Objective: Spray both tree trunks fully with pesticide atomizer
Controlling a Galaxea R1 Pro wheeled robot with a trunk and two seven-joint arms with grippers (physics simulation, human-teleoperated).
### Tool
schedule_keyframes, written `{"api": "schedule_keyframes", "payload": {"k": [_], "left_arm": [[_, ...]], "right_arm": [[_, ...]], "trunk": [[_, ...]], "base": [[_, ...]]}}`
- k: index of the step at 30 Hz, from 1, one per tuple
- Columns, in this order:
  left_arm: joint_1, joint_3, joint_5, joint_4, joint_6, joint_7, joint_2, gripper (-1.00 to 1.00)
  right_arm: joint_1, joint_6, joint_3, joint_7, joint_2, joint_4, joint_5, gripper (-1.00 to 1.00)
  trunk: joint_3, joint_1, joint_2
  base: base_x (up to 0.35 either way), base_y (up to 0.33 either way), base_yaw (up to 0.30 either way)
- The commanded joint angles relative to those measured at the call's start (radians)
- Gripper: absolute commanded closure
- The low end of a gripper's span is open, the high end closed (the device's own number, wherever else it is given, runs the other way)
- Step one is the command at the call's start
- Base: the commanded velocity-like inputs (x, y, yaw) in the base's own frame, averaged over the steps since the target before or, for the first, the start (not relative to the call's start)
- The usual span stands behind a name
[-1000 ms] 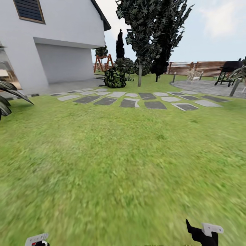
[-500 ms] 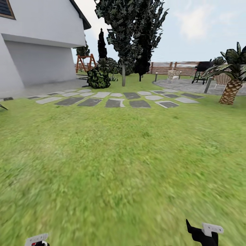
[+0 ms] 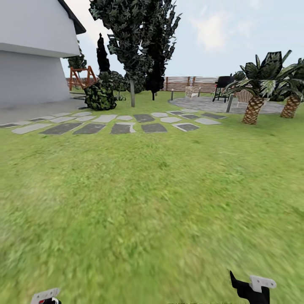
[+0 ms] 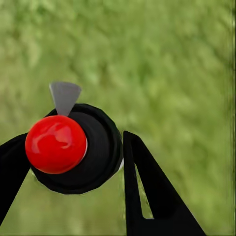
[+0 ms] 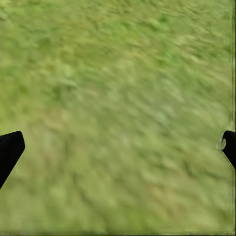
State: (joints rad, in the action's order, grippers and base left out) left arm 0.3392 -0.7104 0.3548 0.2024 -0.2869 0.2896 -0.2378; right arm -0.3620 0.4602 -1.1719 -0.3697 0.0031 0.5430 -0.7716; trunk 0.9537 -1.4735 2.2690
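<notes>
1. Atomizer (image 4: 101, 147), location: off the floor, between the fingers of the left gripper (image 4: 73, 162), low at the robot's left side over the grass (image 3: 152, 202).
2. Atomizer, appearance: seen from above in the left wrist view. Round dark body, glossy red knob (image 4: 55, 144) on top, small pale grey wedge (image 4: 64, 97) jutting from one side, probably the nozzle or trigger. Smaller than the gripper's span.
3. Atomizer, handling (judged): light, rigid plastic. The rounded, smooth body could twist or slip between flat fingers. Best hold is across the widest part of the body, below the knob, with the grey wedge left free and pointing outward.
4. Left gripper, state: fingers closed against both sides of the dark body, grasping the atomizer.
5. Right gripper (image 5: 118, 147), state: released, fingers spread wide, nothing between them but grass below.
6. Surroundings, head view: stepping stones (image 3: 122, 128) in the middle distance, white house (image 3: 29, 63) far left, slatted fence (image 3: 185, 83) at the back.
7. Plants: dark-leaved tree (image 3: 135, 38) and round bush (image 3: 100, 96) beyond the stones, palms (image 3: 253, 109) far right. All stand well apart from the robot.
</notes>
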Motion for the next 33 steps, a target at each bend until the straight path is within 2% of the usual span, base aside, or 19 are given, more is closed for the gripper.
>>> {"api": "schedule_keyframes", "payload": {"k": [1,33], "left_arm": [[0.000,0.000,0.000,0.000,0.000,0.000,0.000,1.00],[0.000,0.000,0.000,0.000,0.000,0.000,0.000,1.00]], "right_arm": [[0.000,0.000,0.000,0.000,0.000,0.000,0.000,-1.00],[0.000,0.000,0.000,0.000,0.000,0.000,0.000,-1.00]], "trunk": [[0.000,0.000,0.000],[0.000,0.000,0.000]], "base": [[0.000,0.000,-0.300],[0.000,0.000,-0.300]]}}
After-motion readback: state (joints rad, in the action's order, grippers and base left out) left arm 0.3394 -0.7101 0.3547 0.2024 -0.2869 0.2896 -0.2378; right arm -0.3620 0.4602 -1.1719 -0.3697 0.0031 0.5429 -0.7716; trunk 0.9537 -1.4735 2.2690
